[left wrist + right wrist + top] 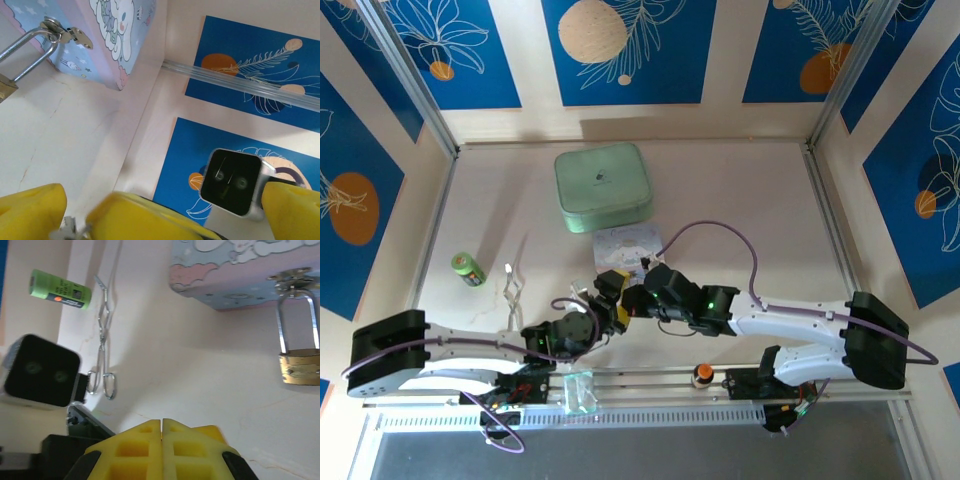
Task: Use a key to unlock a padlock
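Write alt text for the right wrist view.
A brass padlock is hooked by its silver shackle through the hasp of a pastel cartoon box, at upper right. The right gripper, yellow-fingered, is shut at bottom centre; a green cylinder and metal tongs lie at left.

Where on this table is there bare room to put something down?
Widest bare patch: the table's right half, between the mint box, the right rail and the right arm. A smaller one lies far left, beyond the green cylinder. Crowded: the middle, where the left claw and right claw meet by the pastel box, tongs alongside.
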Motion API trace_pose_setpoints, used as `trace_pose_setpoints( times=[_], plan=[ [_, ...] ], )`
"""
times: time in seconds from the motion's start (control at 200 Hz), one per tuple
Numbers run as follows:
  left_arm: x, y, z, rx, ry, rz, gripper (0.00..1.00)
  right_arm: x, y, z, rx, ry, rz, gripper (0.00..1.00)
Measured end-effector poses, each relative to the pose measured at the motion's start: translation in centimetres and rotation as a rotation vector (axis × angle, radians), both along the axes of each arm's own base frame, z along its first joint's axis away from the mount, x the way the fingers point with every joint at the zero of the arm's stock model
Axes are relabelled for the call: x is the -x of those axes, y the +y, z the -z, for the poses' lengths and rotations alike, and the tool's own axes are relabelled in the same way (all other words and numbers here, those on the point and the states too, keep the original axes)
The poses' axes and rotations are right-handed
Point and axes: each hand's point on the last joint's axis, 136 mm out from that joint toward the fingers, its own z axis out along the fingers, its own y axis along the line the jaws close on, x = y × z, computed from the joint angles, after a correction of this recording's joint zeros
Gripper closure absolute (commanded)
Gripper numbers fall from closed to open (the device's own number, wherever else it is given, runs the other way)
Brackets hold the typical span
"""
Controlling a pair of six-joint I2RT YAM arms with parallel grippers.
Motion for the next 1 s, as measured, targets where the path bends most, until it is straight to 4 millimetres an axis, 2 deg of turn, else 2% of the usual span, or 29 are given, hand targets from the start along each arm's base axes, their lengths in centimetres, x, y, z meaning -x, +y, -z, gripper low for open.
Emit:
trace_pose_setpoints(
  times=[0.17, 0.29, 0.41, 0.695, 0.815, 1.001],
  plan=[
    [0.0, -0.1, 0.3, -0.002, 0.005, -0.001, 0.0, 0.4, 0.6, -0.8, -0.029, -0.022, -0.018, 0.98],
    [0.0, -0.1, 0.2, 0.005, 0.0, -0.001, 0.07, 0.7, 0.8, -0.7, -0.031, -0.027, -0.029, 0.98],
    [0.1, 0.3, 0.4, -0.007, 0.003, -0.001, 0.18, 1.3, 1.0, -0.6, -0.031, -0.029, -0.045, 0.98],
    [0.3, 1.9, -0.2, -0.037, 0.0, -0.017, 0.3, 1.6, 0.3, -0.2, -0.02, -0.034, -0.039, 0.98],
    [0.3, 2.2, 0.1, -0.049, 0.01, -0.022, 0.45, 1.5, 0.2, -0.2, -0.016, -0.039, -0.036, 0.98],
    [0.3, 1.9, 1.4, -0.091, 0.024, -0.018, 0.42, 1.8, 0.1, 0.2, 0.009, -0.048, -0.045, 0.98]
  ],
)
